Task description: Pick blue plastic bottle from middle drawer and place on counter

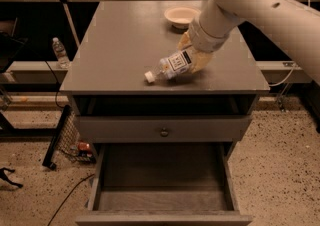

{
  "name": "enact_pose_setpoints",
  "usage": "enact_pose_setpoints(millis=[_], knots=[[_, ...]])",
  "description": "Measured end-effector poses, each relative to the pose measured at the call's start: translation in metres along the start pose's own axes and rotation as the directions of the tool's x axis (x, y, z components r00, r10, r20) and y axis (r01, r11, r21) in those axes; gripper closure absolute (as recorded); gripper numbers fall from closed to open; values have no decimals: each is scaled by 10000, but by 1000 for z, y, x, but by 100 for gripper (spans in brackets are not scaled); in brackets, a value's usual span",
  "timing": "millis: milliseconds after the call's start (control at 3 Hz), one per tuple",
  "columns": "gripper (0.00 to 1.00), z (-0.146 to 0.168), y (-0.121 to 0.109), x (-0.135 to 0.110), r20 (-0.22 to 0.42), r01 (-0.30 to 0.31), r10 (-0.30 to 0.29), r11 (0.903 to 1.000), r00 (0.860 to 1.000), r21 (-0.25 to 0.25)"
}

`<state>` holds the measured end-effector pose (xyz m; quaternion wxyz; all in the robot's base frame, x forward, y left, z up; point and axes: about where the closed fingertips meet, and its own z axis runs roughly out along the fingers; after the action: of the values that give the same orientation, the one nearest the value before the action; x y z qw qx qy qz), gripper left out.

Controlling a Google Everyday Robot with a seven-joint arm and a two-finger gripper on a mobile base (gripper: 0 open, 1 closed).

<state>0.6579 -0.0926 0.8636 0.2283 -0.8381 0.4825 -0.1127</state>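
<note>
Gripping the blue plastic bottle (170,65) by its base end, the pincer (191,61) sits low over the front part of the surface (120,45), closed around the bottle. The bottle is tilted, its white cap pointing down toward the front edge, and whether the cap touches cannot be told. Rolling looks like the main risk: the bottle is round and near the edge, so letting go at this slant could send it over the lip, down into the open middle drawer (162,180) or onto the speckled floor (280,170). The grey, smooth surface carries 1 pale bowl (181,16) near the back, well apart from the bottle. Off to the left, 1 clear water bottle (61,52) stands on a low ledge.
</note>
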Motion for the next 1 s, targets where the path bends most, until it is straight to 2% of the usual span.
enact_pose_setpoints(millis=[333,1000], knots=[[84,18,-12,10,-220,128,-149,9958,9996,-909],[38,22,-13,9,-197,164,-187,9940,9996,-1077]])
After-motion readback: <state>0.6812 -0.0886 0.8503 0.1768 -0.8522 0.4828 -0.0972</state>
